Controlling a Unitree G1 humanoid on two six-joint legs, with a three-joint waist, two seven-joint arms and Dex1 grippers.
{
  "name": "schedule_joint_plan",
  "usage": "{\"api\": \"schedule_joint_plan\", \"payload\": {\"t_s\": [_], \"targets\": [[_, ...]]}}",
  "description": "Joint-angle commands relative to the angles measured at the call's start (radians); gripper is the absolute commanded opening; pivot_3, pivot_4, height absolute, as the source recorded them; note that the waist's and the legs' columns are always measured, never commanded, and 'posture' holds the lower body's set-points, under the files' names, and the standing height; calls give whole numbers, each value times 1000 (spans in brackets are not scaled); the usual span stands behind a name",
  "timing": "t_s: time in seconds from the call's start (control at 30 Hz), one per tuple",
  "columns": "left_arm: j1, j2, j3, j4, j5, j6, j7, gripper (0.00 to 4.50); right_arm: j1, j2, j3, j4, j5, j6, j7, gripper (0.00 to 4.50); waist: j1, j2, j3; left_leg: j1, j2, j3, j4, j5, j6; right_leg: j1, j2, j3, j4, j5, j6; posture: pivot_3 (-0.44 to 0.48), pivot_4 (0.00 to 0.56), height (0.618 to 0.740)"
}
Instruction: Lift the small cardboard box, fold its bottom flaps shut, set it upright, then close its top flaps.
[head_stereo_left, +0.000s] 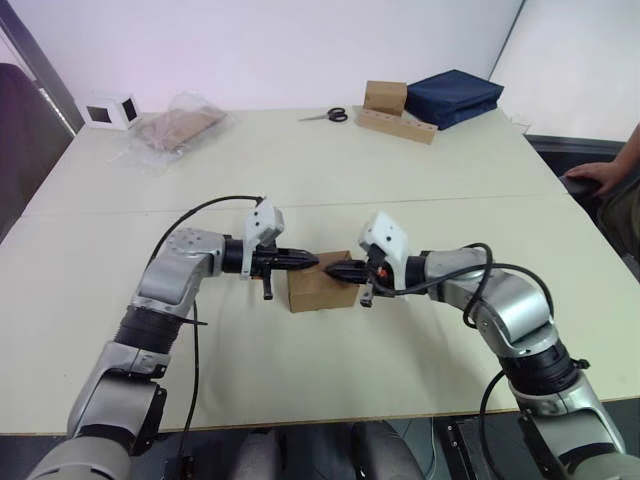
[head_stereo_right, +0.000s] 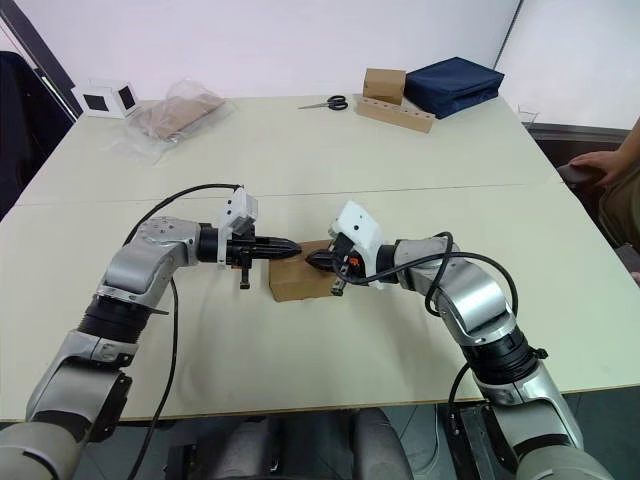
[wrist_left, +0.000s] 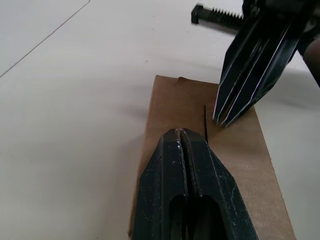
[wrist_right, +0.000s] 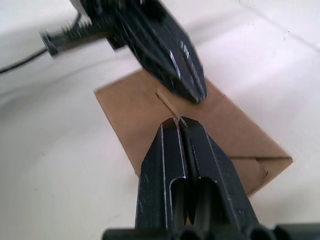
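The small cardboard box (head_stereo_left: 318, 291) stands on the table between my two arms, plain brown. Its top flaps (wrist_left: 175, 100) lie folded flat, with a seam between them. The bottom flaps are hidden under the box. My left gripper (head_stereo_left: 310, 261) comes in from the left, shut, with its tip on the box's top face. From the right, my right gripper (head_stereo_left: 333, 270) points at it, also shut, its tip on the same face. The two tips nearly touch. In the left wrist view my left gripper (wrist_left: 180, 131) sits just short of the right gripper (wrist_left: 225, 120).
At the table's far edge lie scissors (head_stereo_left: 325, 115), another brown box (head_stereo_left: 385, 96) on a long cardboard strip (head_stereo_left: 400, 126), and a blue bag (head_stereo_left: 455, 97). A plastic bag (head_stereo_left: 180, 126) and a white cube (head_stereo_left: 108, 110) sit far left. A person's hand (head_stereo_left: 598, 175) rests at the right edge.
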Motion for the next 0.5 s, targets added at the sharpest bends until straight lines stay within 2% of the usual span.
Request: {"api": "schedule_joint_plan", "payload": {"t_s": [0.03, 0.27, 0.5], "targets": [[20, 2, -8, -25, 13, 1, 23, 40, -55, 12, -77, -29, 48, 9, -17, 0, 0, 0, 0, 0, 0, 0, 0, 0, 0, 0, 0, 0, 0, 0, 0, 0, 150, 740], [50, 6, 3, -104, -25, 55, 40, 40, -32, 33, -2, 70, -1, -41, -17, 0, -1, 0, 0, 0, 0, 0, 0, 0, 0, 0, 0, 0, 0, 0, 0, 0, 150, 740], [126, 44, -8, -133, 0, 54, 57, 40, 7, 17, 57, 131, -61, -96, -1, 0, -1, 0, -1, 0, 0, 0, 0, 0, 0, 0, 0, 0, 0, 0, 0, 0, 150, 740]]}}
